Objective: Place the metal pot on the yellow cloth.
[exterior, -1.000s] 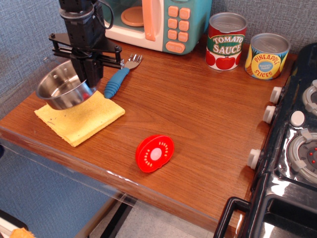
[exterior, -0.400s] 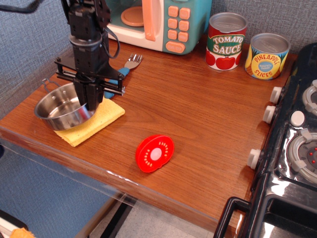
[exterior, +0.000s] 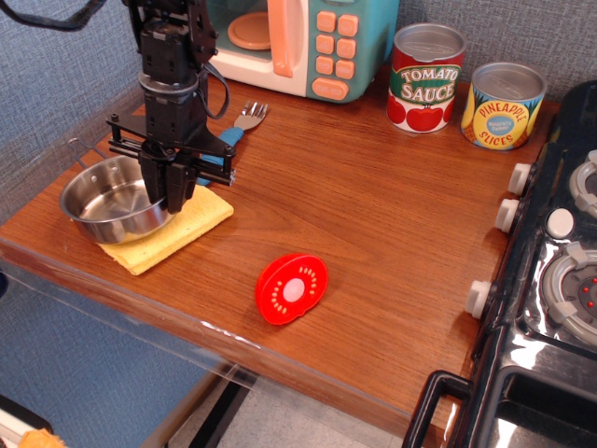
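Task progress: nearly finished, judging by how the metal pot (exterior: 110, 199) sat low and level on the yellow cloth (exterior: 171, 229), covering its left part and overhanging its left edge.
Still to do: probably only letting go of the rim and lifting clear.
Pot position: on the cloth near the front-left corner of the wooden counter (exterior: 373, 233), wire handle pointing back-left.
Cloth position: flat under the pot, only the right and front portions showing.
Claw state: gripper (exterior: 168, 191) pinched on the pot's right rim, fingers pointing straight down; whether the pinch had begun to loosen, impossible to tell from this angle.
Change over 1.0 s: pot lowered from a tilted hold above the cloth to a flat seat on it.
Change over 0.4 s: shifted slightly left and settled a little further; arm likewise a touch lower and more upright.
Unchanged items: blue-handled fork (exterior: 227, 143) just behind the cloth, red tomato slice (exterior: 292, 287) near the front edge, tomato sauce can (exterior: 426, 77) and pineapple slices can (exterior: 504, 105) at the back, toy microwave (exterior: 298, 42) behind the arm.
Other fixtures: toy stove (exterior: 550, 280) along the right side, well apart from the work.
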### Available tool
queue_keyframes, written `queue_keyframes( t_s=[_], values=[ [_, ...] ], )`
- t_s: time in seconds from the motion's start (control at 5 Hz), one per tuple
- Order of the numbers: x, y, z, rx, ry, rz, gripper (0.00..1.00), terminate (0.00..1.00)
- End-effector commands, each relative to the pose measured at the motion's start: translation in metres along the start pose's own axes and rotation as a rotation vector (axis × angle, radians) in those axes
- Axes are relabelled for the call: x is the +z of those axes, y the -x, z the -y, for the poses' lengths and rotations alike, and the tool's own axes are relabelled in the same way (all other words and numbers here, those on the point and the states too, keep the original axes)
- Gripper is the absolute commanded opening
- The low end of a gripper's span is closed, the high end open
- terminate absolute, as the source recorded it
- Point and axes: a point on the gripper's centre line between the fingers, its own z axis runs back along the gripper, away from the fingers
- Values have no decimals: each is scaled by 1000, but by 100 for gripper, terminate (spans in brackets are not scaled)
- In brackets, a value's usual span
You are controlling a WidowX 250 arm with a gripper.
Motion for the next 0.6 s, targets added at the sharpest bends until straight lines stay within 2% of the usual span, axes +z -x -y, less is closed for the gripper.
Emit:
queue_keyframes(
  t_s=[0.0,0.2,0.4],
  values=[
    [43,10,17,-78,7,139,100,0],
    [68,25,27,-154,80,229,100,0],
    [76,33,39,-240,126,256,100,0]
  ],
)
